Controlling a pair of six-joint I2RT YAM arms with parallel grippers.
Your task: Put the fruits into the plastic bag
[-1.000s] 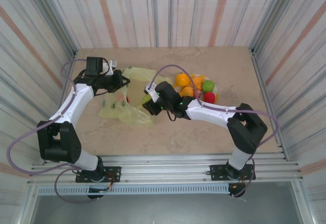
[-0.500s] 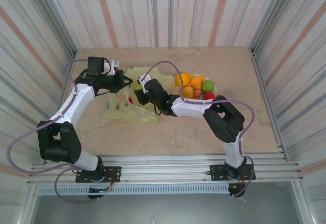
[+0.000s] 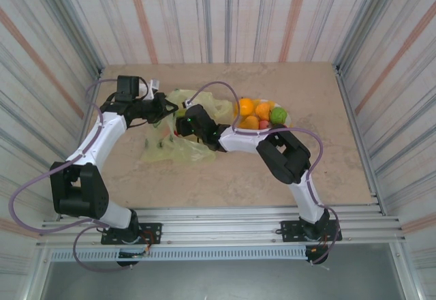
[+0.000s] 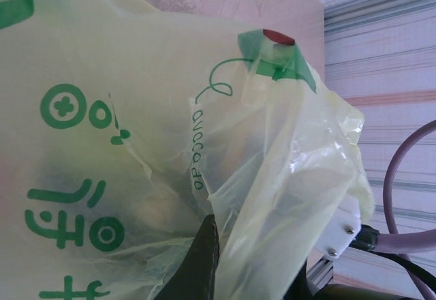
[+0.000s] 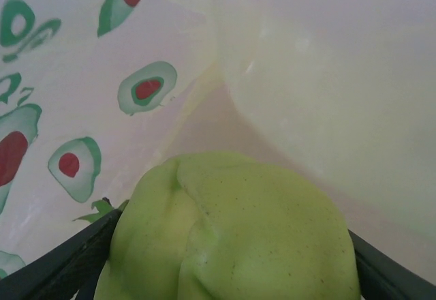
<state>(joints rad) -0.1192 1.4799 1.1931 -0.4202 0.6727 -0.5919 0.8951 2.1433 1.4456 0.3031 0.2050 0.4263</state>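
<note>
The left gripper (image 3: 162, 106) pinches the bag (image 3: 170, 148) at its rim and holds the mouth up, while the right gripper (image 3: 182, 121), reaching inside, clasps a green fruit (image 5: 231, 232) just above the bag's floor. If the thin plastic slips from that pinch, the mouth could sag onto the right arm and get dragged out with it. Other fruits (image 3: 257, 114) wait on the plate (image 3: 285, 124).

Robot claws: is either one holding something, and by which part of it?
The right gripper holds a green fruit by its two sides, inside the plastic bag. The left gripper pinches the bag by its edge.
</note>
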